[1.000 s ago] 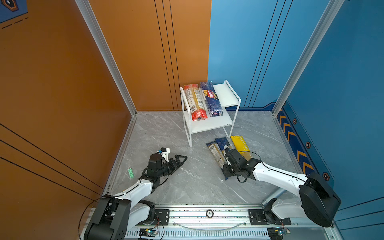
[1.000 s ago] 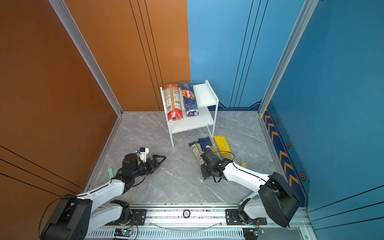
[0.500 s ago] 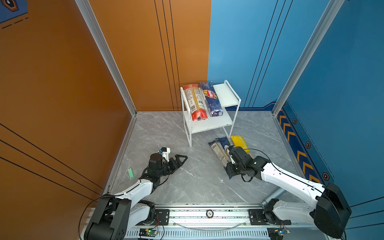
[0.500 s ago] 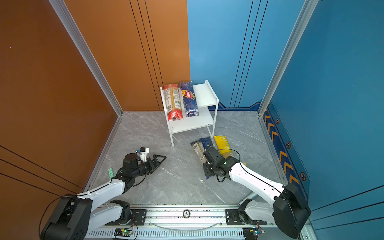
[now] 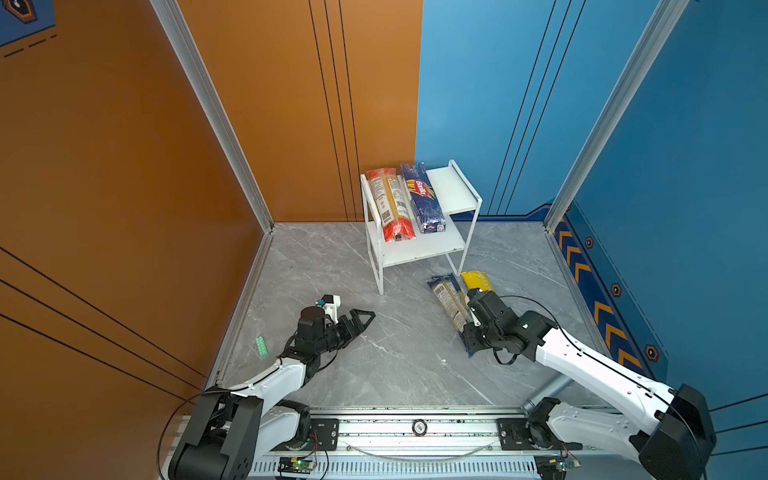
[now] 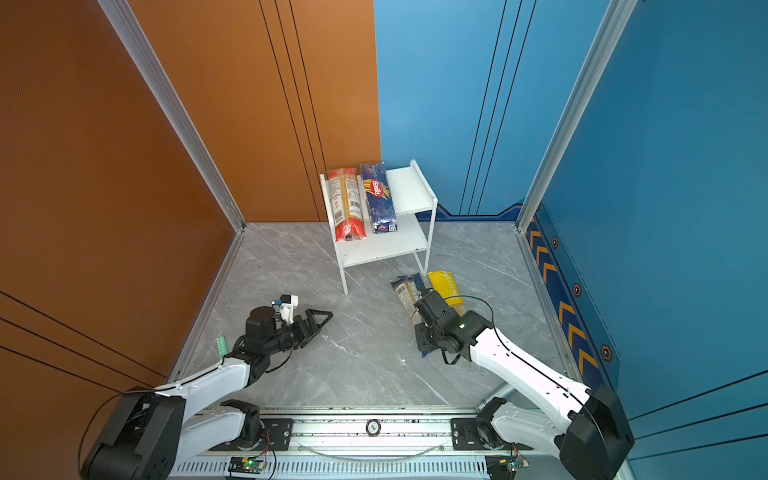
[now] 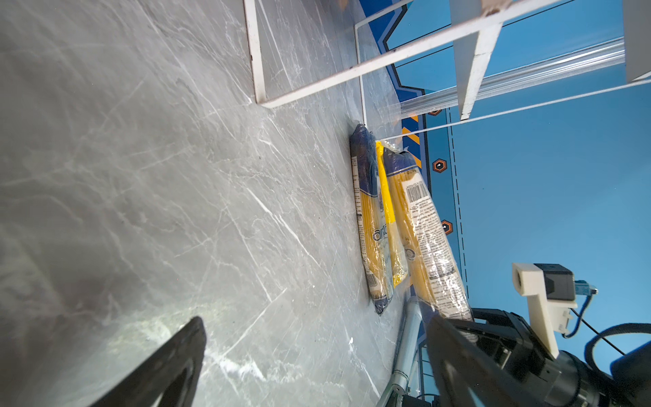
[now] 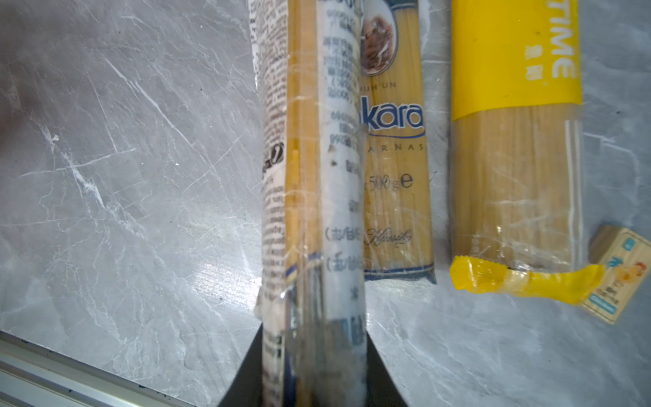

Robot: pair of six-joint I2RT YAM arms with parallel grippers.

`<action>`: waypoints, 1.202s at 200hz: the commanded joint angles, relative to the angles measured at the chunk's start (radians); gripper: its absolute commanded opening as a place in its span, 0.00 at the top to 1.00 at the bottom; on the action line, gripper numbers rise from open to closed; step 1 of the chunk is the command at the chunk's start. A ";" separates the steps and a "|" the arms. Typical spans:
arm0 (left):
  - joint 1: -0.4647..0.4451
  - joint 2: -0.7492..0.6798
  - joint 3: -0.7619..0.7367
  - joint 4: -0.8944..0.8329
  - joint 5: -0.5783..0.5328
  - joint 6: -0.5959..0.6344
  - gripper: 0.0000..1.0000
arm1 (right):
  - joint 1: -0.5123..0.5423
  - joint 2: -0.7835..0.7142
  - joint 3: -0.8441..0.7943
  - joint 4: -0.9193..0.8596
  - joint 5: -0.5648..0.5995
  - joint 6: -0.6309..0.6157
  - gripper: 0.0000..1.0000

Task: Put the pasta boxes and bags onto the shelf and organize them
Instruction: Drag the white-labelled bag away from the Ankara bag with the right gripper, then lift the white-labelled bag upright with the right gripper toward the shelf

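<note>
Between right fingers (image 8: 381,382), clear white-labelled pack (image 8: 310,176)

Both top views look steeply down from above the base rail (image 5: 415,424), sharing the floor (image 5: 324,266) and shelf (image 5: 451,189). The left wrist camera looks low across the floor at the spaghetti packs (image 7: 373,229); the right wrist camera sits close above them.

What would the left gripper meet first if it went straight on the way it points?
The left gripper would probably meet the blue-yellow pack on the floor. The labelled pack in the right gripper is close beside, so depth leaves doubt.
</note>
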 commanded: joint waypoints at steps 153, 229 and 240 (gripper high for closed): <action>-0.011 0.023 0.021 0.037 -0.007 0.023 0.02 | -0.057 -0.187 0.267 -0.251 0.219 0.018 1.00; -0.010 0.034 0.021 0.049 -0.005 0.020 0.02 | -0.098 -0.185 0.395 -0.315 0.239 -0.030 1.00; -0.011 0.034 0.021 0.050 -0.004 0.020 0.02 | -0.105 -0.177 0.420 -0.324 0.241 -0.040 1.00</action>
